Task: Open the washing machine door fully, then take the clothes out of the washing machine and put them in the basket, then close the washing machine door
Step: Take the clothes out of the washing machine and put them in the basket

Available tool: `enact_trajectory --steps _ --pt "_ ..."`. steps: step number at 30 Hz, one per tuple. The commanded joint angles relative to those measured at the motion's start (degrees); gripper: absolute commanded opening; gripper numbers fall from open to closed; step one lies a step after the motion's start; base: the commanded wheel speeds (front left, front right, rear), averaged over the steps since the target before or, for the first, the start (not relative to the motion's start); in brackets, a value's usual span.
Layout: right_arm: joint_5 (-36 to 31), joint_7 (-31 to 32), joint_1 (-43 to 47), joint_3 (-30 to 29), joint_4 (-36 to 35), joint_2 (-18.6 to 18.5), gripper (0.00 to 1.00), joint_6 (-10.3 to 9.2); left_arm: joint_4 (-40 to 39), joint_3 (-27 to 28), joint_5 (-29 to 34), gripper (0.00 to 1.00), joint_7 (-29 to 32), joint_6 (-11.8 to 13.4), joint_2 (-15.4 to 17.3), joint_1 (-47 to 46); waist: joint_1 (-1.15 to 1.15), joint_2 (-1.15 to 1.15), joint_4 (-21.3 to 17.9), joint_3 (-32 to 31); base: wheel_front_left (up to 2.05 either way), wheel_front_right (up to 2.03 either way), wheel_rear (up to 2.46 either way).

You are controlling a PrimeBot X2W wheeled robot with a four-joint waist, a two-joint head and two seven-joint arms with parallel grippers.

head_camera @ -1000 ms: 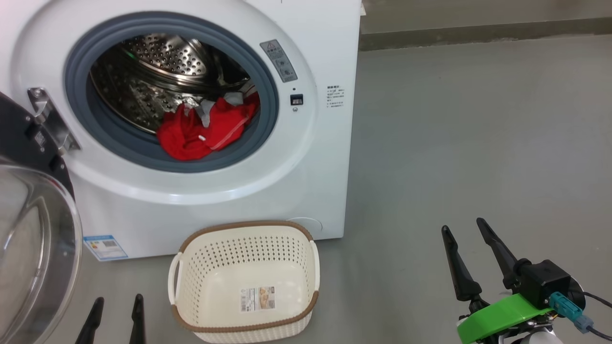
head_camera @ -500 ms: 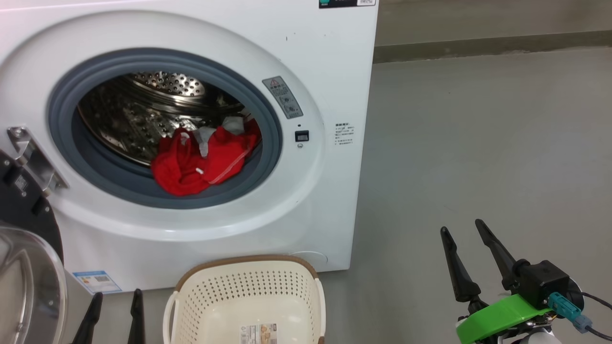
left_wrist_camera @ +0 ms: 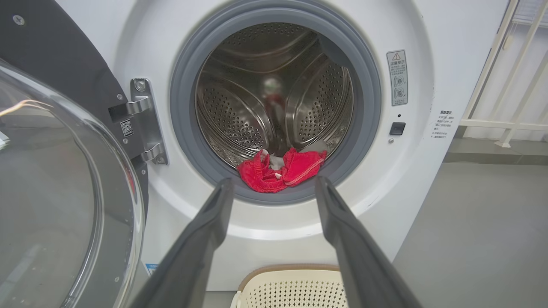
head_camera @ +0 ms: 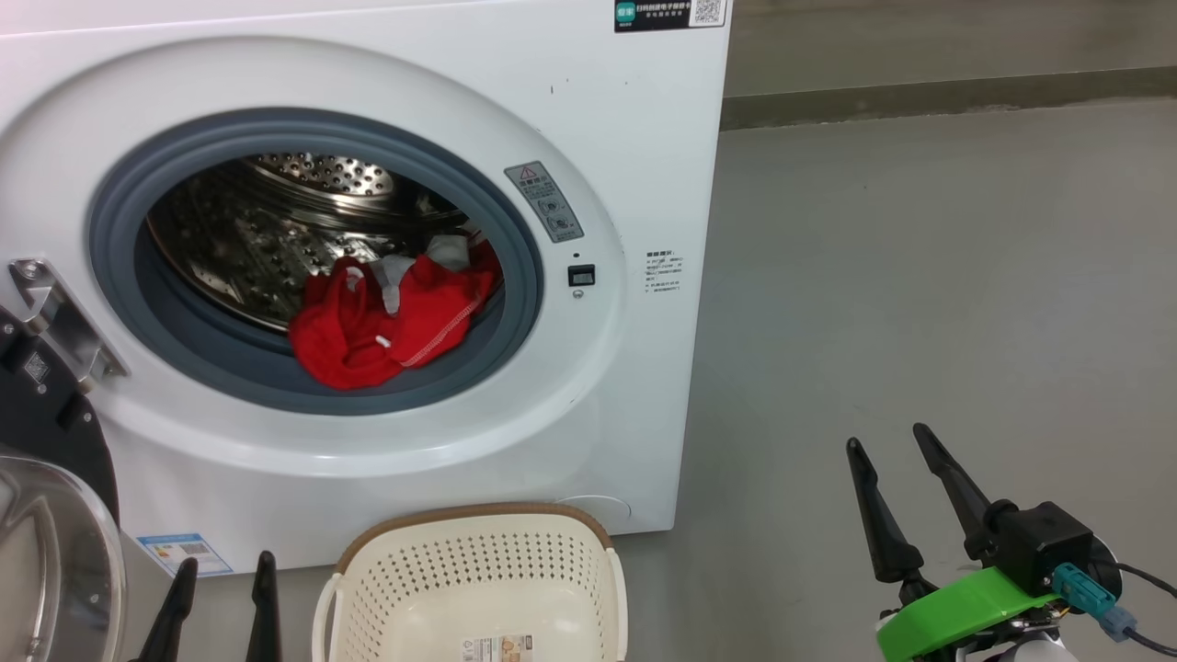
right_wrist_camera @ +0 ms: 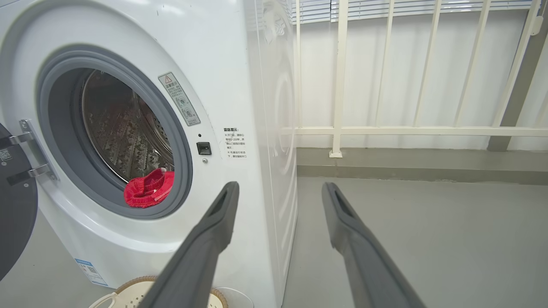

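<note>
The white washing machine (head_camera: 634,165) stands with its door (head_camera: 46,542) swung wide to the left, glass bowl (left_wrist_camera: 51,192) facing me. Red clothes (head_camera: 382,317) with a grey-white piece lie at the drum's front lip, also the clothes (left_wrist_camera: 278,171) in the left wrist view and the clothes (right_wrist_camera: 149,188) in the right wrist view. The cream basket (head_camera: 478,588) sits on the floor below the opening. My left gripper (head_camera: 225,565) is open at the lower left, beside the basket. My right gripper (head_camera: 889,438) is open at the lower right, over bare floor.
Grey floor (head_camera: 919,276) stretches to the right of the machine. A white railing (right_wrist_camera: 385,128) and low kerb (head_camera: 919,92) run behind it. The door's hinge bracket (head_camera: 55,317) juts out on the machine's left.
The head camera has tilted up, so the machine and basket sit lower in the picture. Both grippers hold the same places, open.
</note>
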Motion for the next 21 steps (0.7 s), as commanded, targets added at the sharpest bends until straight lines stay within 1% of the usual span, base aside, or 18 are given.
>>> enact_trajectory --steps 1,15,21 --pt "0.2 -0.4 -1.3 1.7 -1.2 0.0 1.00 0.36 -1.6 1.8 -0.3 1.00 -0.4 0.6 1.0 -1.1 0.00 0.00 0.0 0.0 0.00 0.00 0.00" --pt "0.9 -0.4 -1.3 2.6 -0.8 0.0 1.00 0.36 -1.0 0.9 -0.2 1.00 -0.4 0.9 0.8 -1.3 0.00 0.00 0.6 -0.5 0.00 0.00 0.00" --pt "0.9 -0.4 -1.3 2.9 -0.7 0.0 1.00 0.36 -0.8 0.3 -0.4 1.00 -0.4 0.5 0.8 -2.0 0.00 0.00 1.1 0.0 0.00 0.00 0.00"
